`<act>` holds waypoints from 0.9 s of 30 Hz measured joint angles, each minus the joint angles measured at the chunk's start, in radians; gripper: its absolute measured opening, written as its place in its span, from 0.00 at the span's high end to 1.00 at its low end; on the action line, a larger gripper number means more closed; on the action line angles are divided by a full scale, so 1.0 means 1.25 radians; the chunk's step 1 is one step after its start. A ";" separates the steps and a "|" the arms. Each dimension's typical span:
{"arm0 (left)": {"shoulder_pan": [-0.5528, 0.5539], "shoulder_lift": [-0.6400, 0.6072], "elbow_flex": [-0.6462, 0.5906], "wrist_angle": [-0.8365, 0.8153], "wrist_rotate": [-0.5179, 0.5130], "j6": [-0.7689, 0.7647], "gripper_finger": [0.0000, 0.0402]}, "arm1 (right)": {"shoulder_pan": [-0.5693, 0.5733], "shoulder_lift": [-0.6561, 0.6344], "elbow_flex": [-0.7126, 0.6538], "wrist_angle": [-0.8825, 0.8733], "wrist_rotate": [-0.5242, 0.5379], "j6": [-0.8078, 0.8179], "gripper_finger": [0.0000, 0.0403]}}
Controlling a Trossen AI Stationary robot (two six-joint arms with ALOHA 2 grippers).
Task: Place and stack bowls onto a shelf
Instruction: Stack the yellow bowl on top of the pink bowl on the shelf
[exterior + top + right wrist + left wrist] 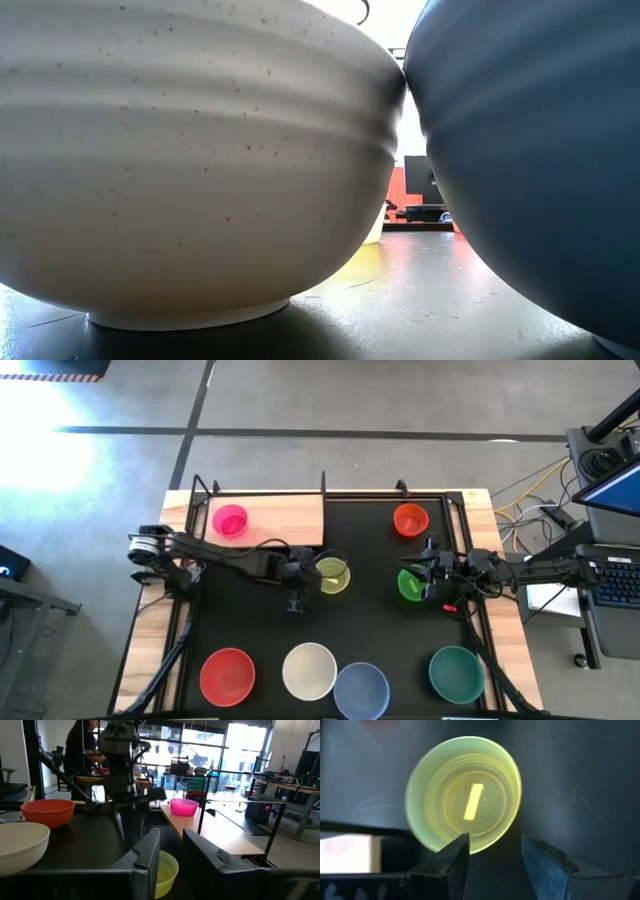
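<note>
Left gripper (492, 865): fingers parted, nothing between them. It hangs just beside the yellow bowl (464, 801), one fingertip overlapping the bowl's near rim in the wrist view; whether it touches cannot be told. Yellow bowl: small, translucent, upright, ringed inside, standing on the black mat (370, 625) just off the corner of the shelf (285, 517).

Right gripper (430, 582): poised at the bright green bowl (409, 585) on the right side of the mat. In its wrist view the fingers stand apart with nothing clamped.

Shelf: light-wood plank at the far left of the table, carrying only the magenta bowl (230, 520). The orange-red bowl (410, 519) sits on the mat at far right. Along the near edge stand the red bowl (227, 675), white bowl (309, 670), pale blue bowl (361, 689) and teal bowl (456, 672), all upright; white and blue look touching.
</note>
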 joint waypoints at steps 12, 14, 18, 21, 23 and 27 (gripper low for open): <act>-0.003 0.102 0.000 0.107 0.018 0.036 0.59 | 0.000 0.000 0.000 0.000 0.000 0.000 0.81; -0.003 0.114 0.000 0.113 0.017 0.035 0.59 | 0.000 0.000 0.000 0.000 0.000 0.000 0.81; -0.002 0.126 0.000 0.113 0.013 -0.003 0.63 | 0.000 0.000 0.000 0.000 0.000 0.000 0.81; -0.001 0.131 0.000 0.109 0.019 -0.008 0.71 | 0.000 0.000 0.000 0.000 0.000 0.000 0.81; -0.002 0.133 0.000 0.107 0.033 -0.010 0.79 | 0.000 0.000 0.000 0.000 0.000 0.000 0.81; -0.002 0.133 0.000 0.109 0.040 -0.018 0.96 | 0.000 0.000 0.000 0.000 0.000 0.000 0.81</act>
